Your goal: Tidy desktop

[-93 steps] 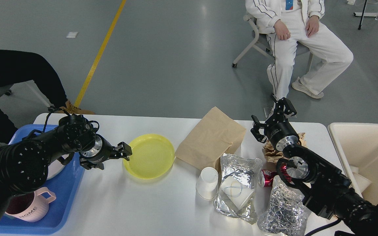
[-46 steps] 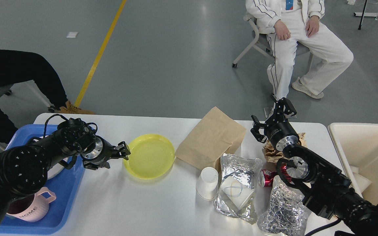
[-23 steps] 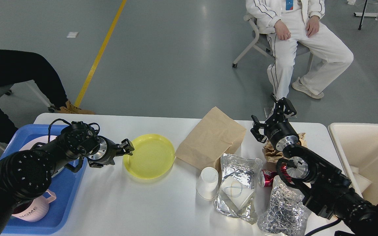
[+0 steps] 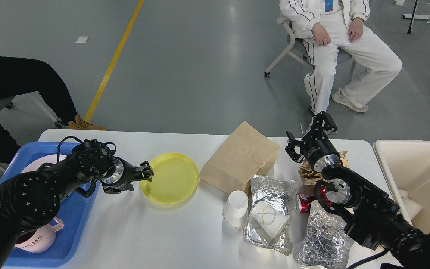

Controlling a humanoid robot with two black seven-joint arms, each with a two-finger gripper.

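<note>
Clutter covers most of the right half of the bench, so tidying looks barely begun. The white desktop itself fills the lower part of the head view, with a blue tray at its left end and a cream bin just off its right end. On the tray sit a pink mug and a white plate, largely hidden by the left arm, which suggests that crockery is being gathered there. A yellow plate lies left of centre, not yet on the tray; the left pincer is at its left rim, the dark fingers so close together that I cannot tell whether they pinch the rim or merely touch it. Toward the right edge lie a brown paper bag, an overturned paper cup, two foil pouches and, a red can between them and crumpled brown paper. The right pincer hangs above that crumpled paper, fingers spread and holding nothing. By my judgement, the yellow plate goes to the tray and all the rubbish remains to be binned.
</note>
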